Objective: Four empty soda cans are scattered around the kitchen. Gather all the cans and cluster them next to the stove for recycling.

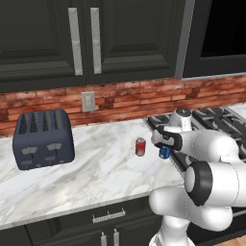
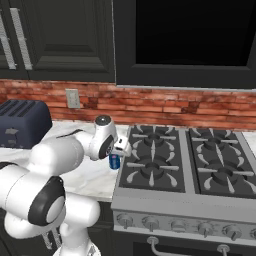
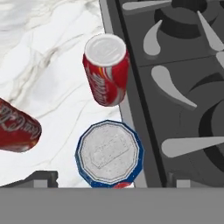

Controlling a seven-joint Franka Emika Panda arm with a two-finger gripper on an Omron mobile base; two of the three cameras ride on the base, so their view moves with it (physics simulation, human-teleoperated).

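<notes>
Blue can [image 3: 109,153] stands upright directly below the gripper [image 3: 109,183], whose jaws stand wide on either side of it without gripping, consistent with a fresh placement beside the stove [image 3: 175,87]. Two red cans [image 3: 107,70] [image 3: 17,127] cluster nearby on the marble surface [image 1: 96,168], below a brick backsplash [image 1: 129,98]; toaster [image 1: 43,138] sits well apart.

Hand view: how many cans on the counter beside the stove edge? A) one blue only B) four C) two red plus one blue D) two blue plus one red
C: the blue can stands upright right below the open claw, one red can stands beyond it against the stove edge, and a second red can sits off to the side on the counter.
</notes>
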